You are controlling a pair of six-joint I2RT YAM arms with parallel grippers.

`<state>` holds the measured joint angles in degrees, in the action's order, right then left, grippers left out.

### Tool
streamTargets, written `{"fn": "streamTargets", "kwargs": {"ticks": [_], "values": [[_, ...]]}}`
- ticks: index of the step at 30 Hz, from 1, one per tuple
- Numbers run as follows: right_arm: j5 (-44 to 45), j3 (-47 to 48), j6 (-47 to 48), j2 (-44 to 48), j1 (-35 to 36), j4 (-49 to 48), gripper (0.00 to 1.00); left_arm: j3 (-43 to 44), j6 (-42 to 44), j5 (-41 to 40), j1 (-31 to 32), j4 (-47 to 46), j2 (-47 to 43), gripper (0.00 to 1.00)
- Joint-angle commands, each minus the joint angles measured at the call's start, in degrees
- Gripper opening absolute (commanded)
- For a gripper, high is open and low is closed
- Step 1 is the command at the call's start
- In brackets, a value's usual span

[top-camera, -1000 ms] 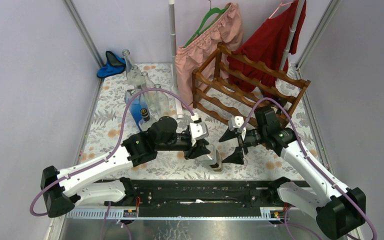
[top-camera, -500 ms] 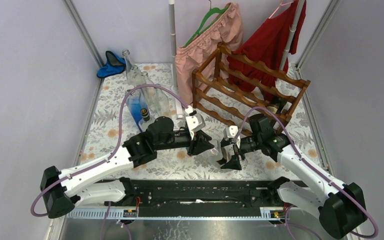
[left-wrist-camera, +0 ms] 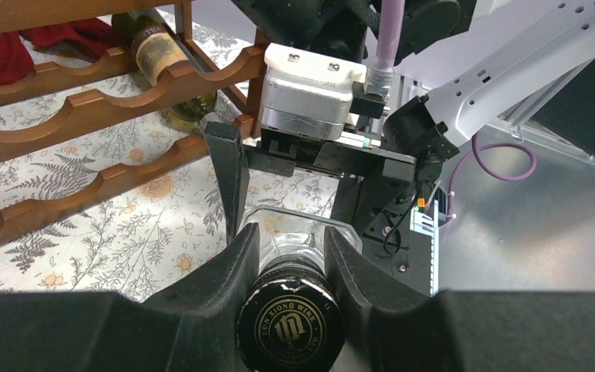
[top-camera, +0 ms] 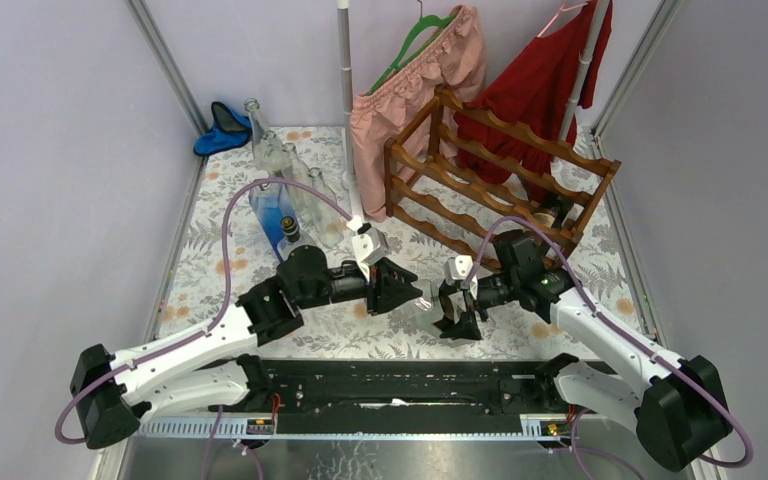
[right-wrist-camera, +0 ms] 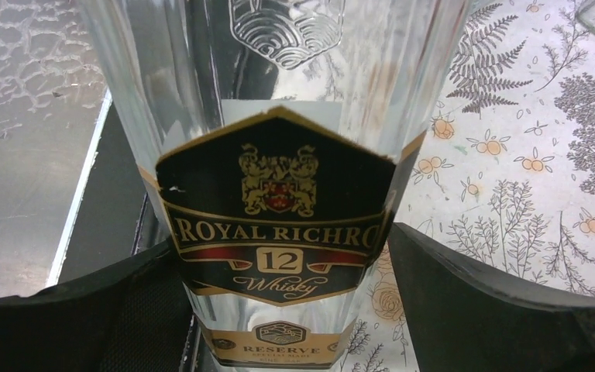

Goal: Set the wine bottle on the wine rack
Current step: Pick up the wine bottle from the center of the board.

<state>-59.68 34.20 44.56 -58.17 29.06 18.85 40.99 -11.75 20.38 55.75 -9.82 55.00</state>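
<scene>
The wine bottle (top-camera: 428, 308) is clear faceted glass with a black and gold label (right-wrist-camera: 279, 209) and a black cap (left-wrist-camera: 290, 329). It hangs tilted low over the flowered cloth between my two arms. My left gripper (top-camera: 400, 292) is shut on its neck just below the cap (left-wrist-camera: 288, 240). My right gripper (top-camera: 457, 305) is open and straddles the bottle's body (right-wrist-camera: 279, 248). Its left finger is close against the glass and a gap shows at its right finger (right-wrist-camera: 465, 287). The wine rack (top-camera: 490, 180) stands at the back right, seen behind the bottle in the left wrist view (left-wrist-camera: 85, 116).
A dark labelled bottle (left-wrist-camera: 155, 50) lies in the rack's low tier (top-camera: 557, 212). Several clear bottles (top-camera: 290, 185) and a blue one (top-camera: 278, 215) stand at back left near a blue cloth (top-camera: 222, 128). Pink (top-camera: 420, 90) and red (top-camera: 540, 90) garments hang behind the rack.
My left gripper has carried the bottle a little higher, tipping it over. My right gripper has moved lower, so its fingers now sit on either side of the bottle's body.
</scene>
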Motion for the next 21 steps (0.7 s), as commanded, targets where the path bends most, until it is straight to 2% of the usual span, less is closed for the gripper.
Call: {"fn": "streamTargets", "kwargs": {"ticks": [1,11,18,21], "values": [[-2.81,0.77,2.77,-0.93,0.56,0.24,0.91,-1.79,-4.03,-0.42,-1.0,-19.91,-3.98,0.0],[-4.25,0.56,1.85,-1.76,0.54,-0.01,0.86,-10.0,-9.39,-0.95,-2.04,-34.2,-5.72,0.0],[-2.27,0.34,0.03,-4.73,1.58,-1.74,0.87,-11.11,-10.22,-1.75,-2.13,-37.22,-5.74,0.0],[-1.43,0.38,-0.04,-5.72,2.02,-1.98,0.84,-11.93,-10.39,-2.47,-2.16,-38.51,-5.95,0.0]]}}
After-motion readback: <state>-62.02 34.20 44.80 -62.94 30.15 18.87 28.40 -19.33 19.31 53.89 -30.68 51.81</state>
